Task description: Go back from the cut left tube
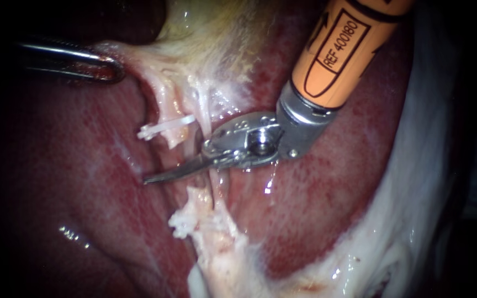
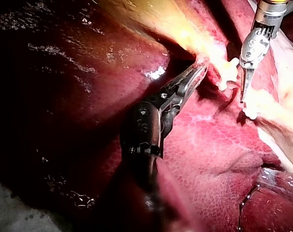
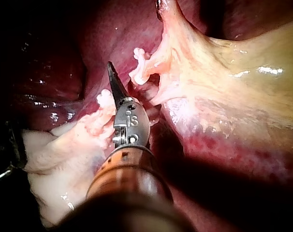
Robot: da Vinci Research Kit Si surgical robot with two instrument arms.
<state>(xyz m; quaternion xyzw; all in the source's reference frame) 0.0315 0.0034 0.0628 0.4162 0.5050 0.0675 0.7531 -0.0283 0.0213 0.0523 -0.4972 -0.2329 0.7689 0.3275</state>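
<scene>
The right instrument [image 1: 155, 176] is reaching in from the upper right of the frame. Its blades are lying together and holding nothing, and their point is ending just left of centre, in the gap of the cut left tube [image 1: 170, 138]. The tube's upper stump [image 1: 167, 110] is sitting just above the blades and its lower stump [image 1: 197, 203] just below them. At the upper left, the left instrument [image 1: 114, 69] is clamping the pale edge of the gallbladder [image 1: 205, 33] and holding it taut. The blades are crossing in front of a thin uncut strand [image 1: 204, 113] just right of the stumps. A retreat that swings sideways, or blades parting on the way, could nick or snag that strand. The point is also lying close over the liver [image 1: 62, 182], so dipping during the withdrawal could score it. Brushing a clip could loosen it from its stump. A tug or slackening by the left instrument could shift the stumps into the blades' path. Counting: two instruments; two stumps of one cut tube; two clips, the upper clip [image 1: 161, 129] and the lower clip [image 1: 182, 223]; one uncut strand; one gallbladder; one liver.
</scene>
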